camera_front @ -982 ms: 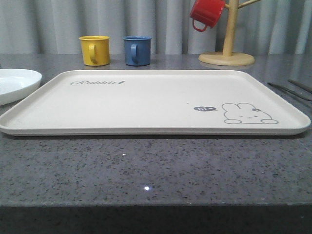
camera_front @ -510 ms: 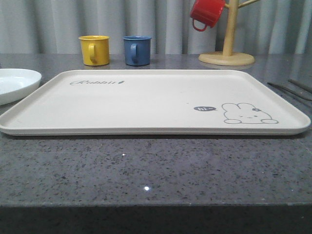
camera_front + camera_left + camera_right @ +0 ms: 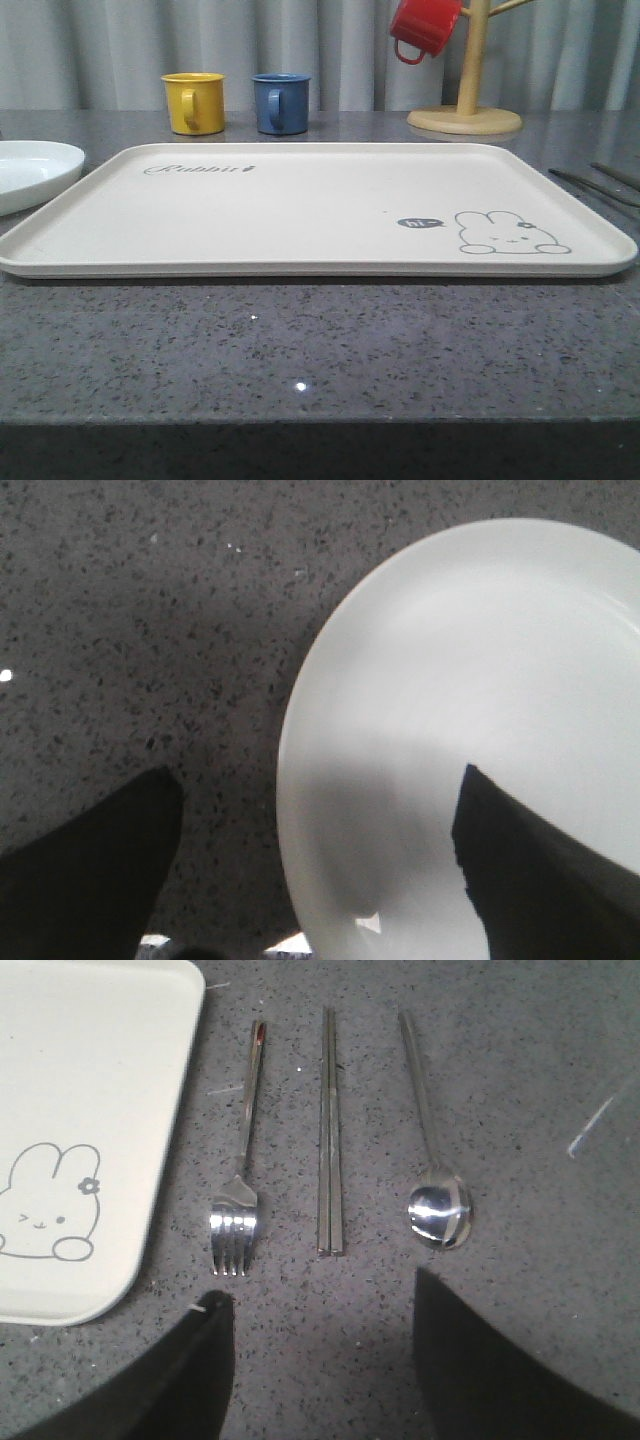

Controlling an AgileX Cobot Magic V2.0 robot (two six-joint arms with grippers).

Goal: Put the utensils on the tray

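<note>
Grey speckled countertop (image 3: 320,350), curtain backdrop. Cream tray (image 3: 300,205) centred, bare. Fork (image 3: 238,1175), chopsticks (image 3: 330,1140) and spoon (image 3: 432,1150) laid parallel on the counter just beside the tray's rabbit end, directly ahead of the right gripper (image 3: 320,1360); jaws spread wide, nothing held. Left gripper (image 3: 320,870) likewise spread, straddling the white plate (image 3: 480,680) rim, well apart from the utensils.

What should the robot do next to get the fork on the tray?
Probably lower the right hand onto the fork. The hand is open and empty above the utensils; the fork lies on the counter beside the tray, which has nothing on it.
</note>
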